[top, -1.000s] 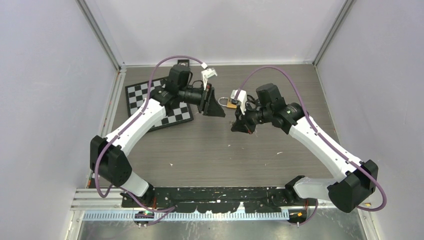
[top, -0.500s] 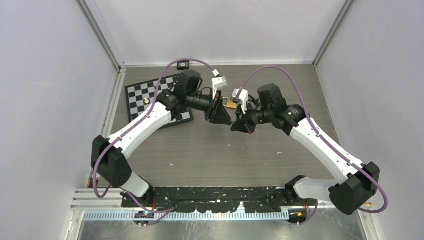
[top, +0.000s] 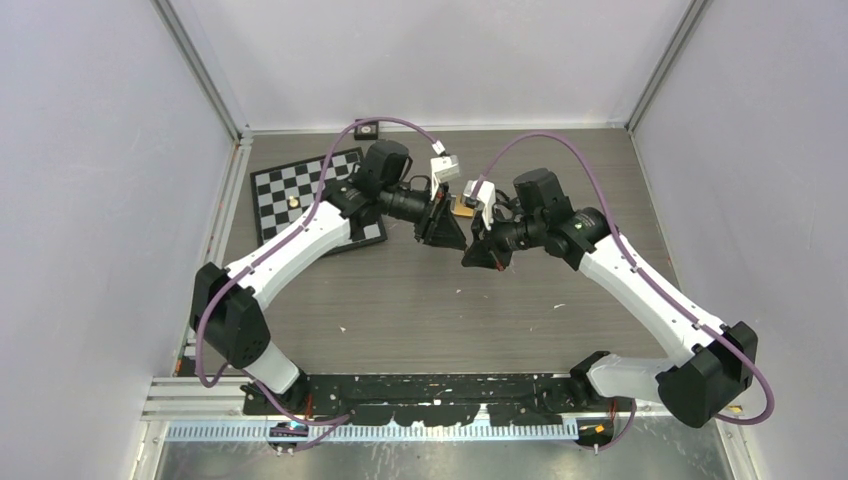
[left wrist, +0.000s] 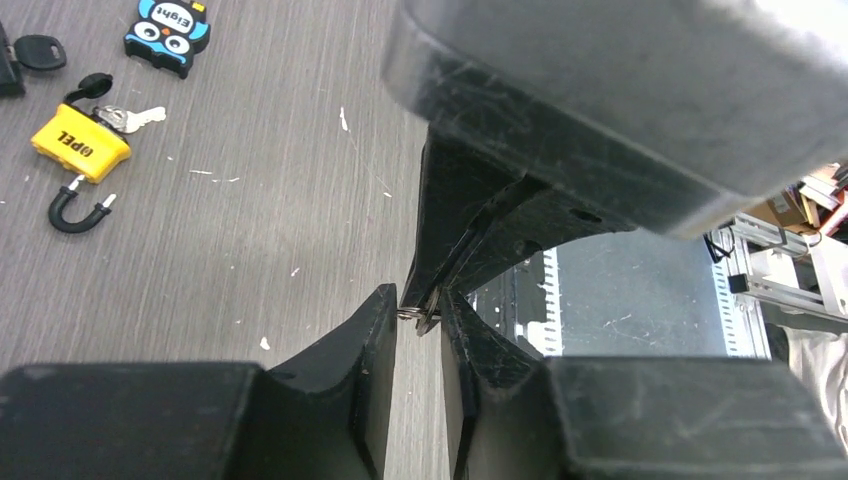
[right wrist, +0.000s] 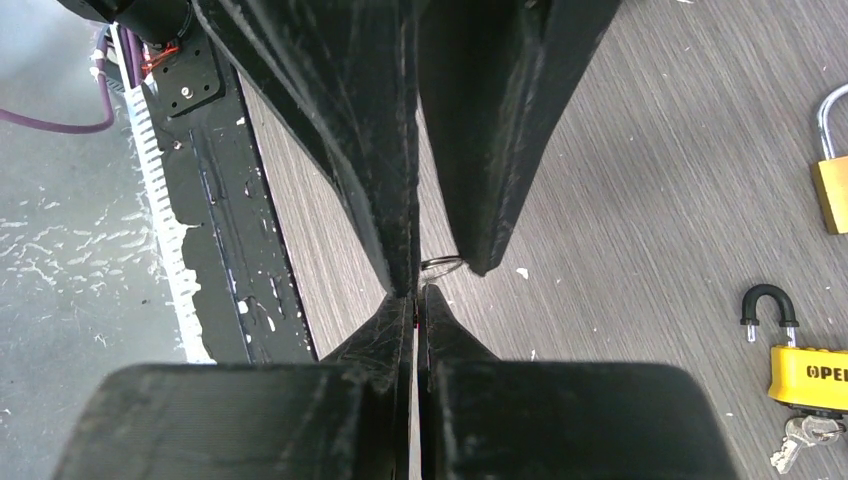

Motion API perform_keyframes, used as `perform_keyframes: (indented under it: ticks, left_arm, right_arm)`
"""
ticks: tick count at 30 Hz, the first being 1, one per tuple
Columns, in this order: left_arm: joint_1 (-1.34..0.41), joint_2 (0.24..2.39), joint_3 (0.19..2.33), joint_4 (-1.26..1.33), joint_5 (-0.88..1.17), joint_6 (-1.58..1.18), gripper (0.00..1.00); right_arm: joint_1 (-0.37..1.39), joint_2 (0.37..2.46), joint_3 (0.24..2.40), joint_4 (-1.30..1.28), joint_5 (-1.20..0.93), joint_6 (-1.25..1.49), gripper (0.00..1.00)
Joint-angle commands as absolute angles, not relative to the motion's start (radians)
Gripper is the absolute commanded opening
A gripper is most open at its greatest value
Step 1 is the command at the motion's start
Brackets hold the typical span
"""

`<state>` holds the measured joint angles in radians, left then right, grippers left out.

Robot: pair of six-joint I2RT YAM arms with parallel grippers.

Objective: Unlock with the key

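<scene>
I find both arms reaching over the table (top: 400,300) and meeting tip to tip at its middle rear. I read this as a hand-over posture, not an approach to a lock.

The right gripper (right wrist: 416,298) has its fingers pressed flat together on a thin metal piece. I judge this to be the key, though its blade is hidden. The key ring (right wrist: 441,265) shows just past the tips.

The left gripper (left wrist: 420,308) has its fingers narrowly parted on either side of that ring. I cannot tell whether they bear on it.

The brass padlock (top: 462,206) lies on the table just behind the grippers, and I take it as the lock to be opened. The yellow padlock (left wrist: 80,143) lies near it, with its black shackle swung open and its own keys at one end.

The key is held clear of both locks, and insertion has not begun.
</scene>
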<state>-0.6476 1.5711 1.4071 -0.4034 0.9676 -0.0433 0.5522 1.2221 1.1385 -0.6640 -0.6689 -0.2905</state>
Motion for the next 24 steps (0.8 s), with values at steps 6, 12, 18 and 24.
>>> perform_keyframes:
  ticks: [6, 12, 18, 24]
  left_arm:
    - [-0.667, 1.564, 1.422, -0.385, 1.002, -0.014, 0.07]
    - [-0.665, 1.544, 1.392, -0.389, 0.987, -0.005, 0.00]
    - [-0.650, 1.484, 1.320, -0.315, 0.964, -0.048, 0.00]
    - [-0.634, 1.474, 1.289, -0.297, 0.963, -0.058, 0.00]
  right_arm:
    - [0.547, 1.224, 1.170, -0.644, -0.689, -0.282, 0.01]
    - [0.515, 1.215, 1.166, -0.623, -0.708, -0.247, 0.01]
    - [0.451, 1.190, 1.155, -0.600, -0.746, -0.214, 0.01]
    - [0.428, 1.179, 1.153, -0.598, -0.774, -0.206, 0.00]
